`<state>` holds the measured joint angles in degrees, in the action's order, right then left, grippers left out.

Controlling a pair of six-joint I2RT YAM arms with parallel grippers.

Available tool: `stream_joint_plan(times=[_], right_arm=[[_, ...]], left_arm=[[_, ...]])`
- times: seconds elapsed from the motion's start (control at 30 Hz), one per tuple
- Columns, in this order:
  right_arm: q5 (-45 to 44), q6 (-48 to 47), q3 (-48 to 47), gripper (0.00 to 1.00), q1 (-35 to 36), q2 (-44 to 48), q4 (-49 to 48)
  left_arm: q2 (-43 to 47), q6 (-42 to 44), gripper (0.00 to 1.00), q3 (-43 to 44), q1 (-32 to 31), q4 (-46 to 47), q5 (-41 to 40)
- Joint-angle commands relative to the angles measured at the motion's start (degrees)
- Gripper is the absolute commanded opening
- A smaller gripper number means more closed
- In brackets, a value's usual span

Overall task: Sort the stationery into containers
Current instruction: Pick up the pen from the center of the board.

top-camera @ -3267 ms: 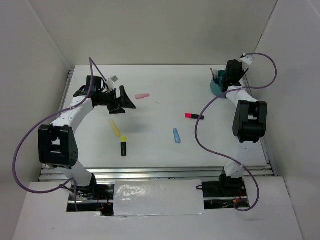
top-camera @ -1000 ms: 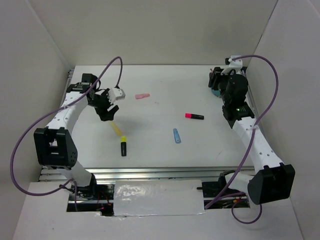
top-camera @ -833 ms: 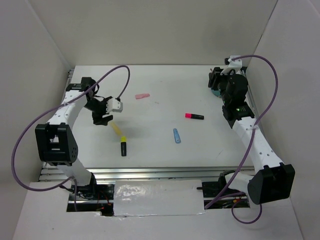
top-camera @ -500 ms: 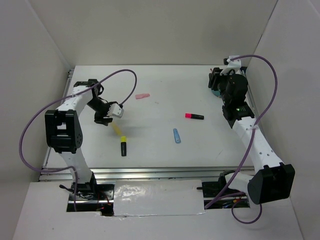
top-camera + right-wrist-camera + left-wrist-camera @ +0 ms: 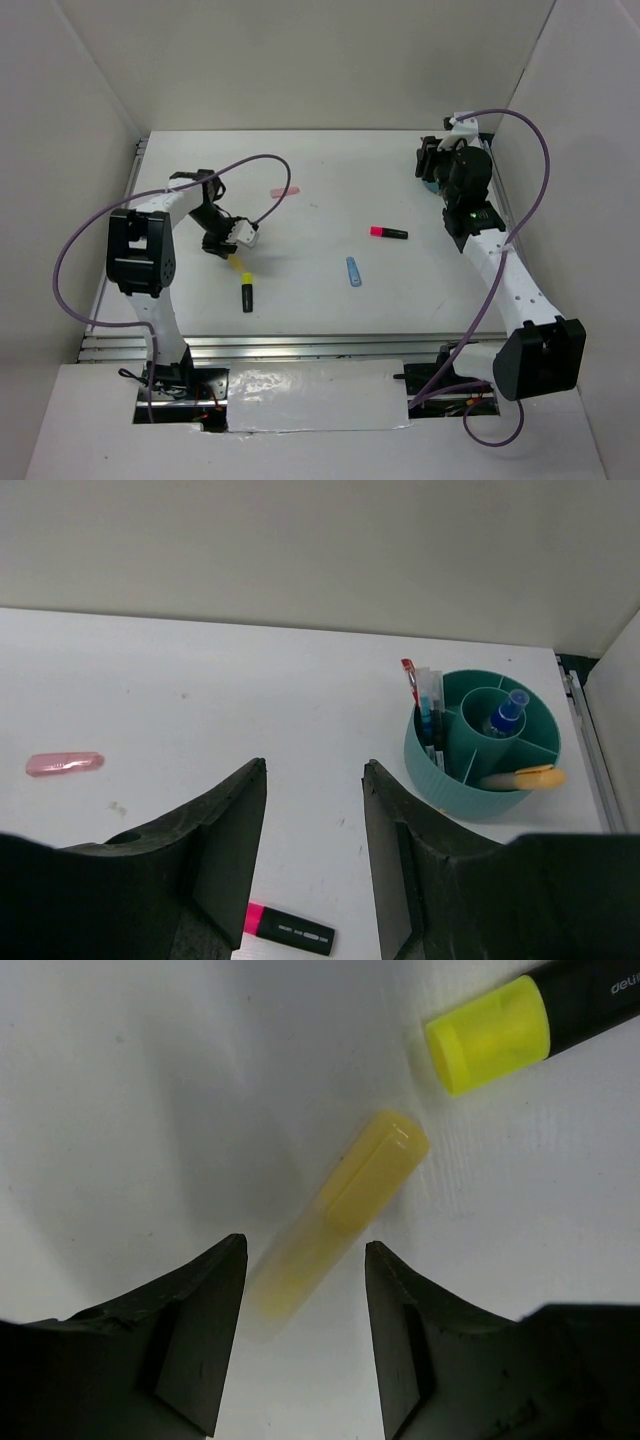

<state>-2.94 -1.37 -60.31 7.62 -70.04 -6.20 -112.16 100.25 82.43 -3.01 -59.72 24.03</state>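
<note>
Left wrist cam: left gripper (image 5: 303, 1255) is open, its jaws straddling the near end of a pale yellow pen (image 5: 345, 1195) that lies flat on the counter (image 5: 130, 1090). Gap visible both sides, no contact. Pen runs diagonally ahead-right of gripper. Just past its far tip sits a yellow-capped black highlighter (image 5: 500, 1030), close but apart.

Right wrist cam: right gripper (image 5: 312, 770) is open w/ nothing btwn fingers, held high over counter. Teal cup (image 5: 440, 775) is ahead-right of it, upright. Cup holds a red pen (image 5: 409, 680) in the left compartment, a blue marker (image 5: 508, 712) in the centre and a pale yellow marker (image 5: 525, 777) across the near-right one. Pink-black highlighter (image 5: 290, 933) lies below gripper. Pink eraser (image 5: 64, 764) is far left.

Top cam: blue pen (image 5: 353, 271) lies btwn the two grippers.
</note>
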Motion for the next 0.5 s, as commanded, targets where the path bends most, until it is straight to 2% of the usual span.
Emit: stream_joint_plan(times=[0.0,0.33,0.4,0.47], right_arm=[[0.30,-0.04,-1.38,0.51,-0.32,-0.45,0.13],[1.09,0.13,-1.47,0.50,-0.15,0.69,1.01],[1.71,0.84,-1.30,0.49,-0.15,1.57,1.80],[2.67,1.28,-0.95,0.48,0.03,2.54,2.85]], left_arm=[[-0.78,1.00,0.63,-1.40,-0.69,0.93,0.49],[-2.72,-4.35,0.64,-4.91,-1.48,1.63,0.40],[-1.67,-5.67,0.58,-6.48,-1.39,2.07,0.75],[-0.61,-6.99,0.45,-7.20,-1.39,2.07,1.98]])
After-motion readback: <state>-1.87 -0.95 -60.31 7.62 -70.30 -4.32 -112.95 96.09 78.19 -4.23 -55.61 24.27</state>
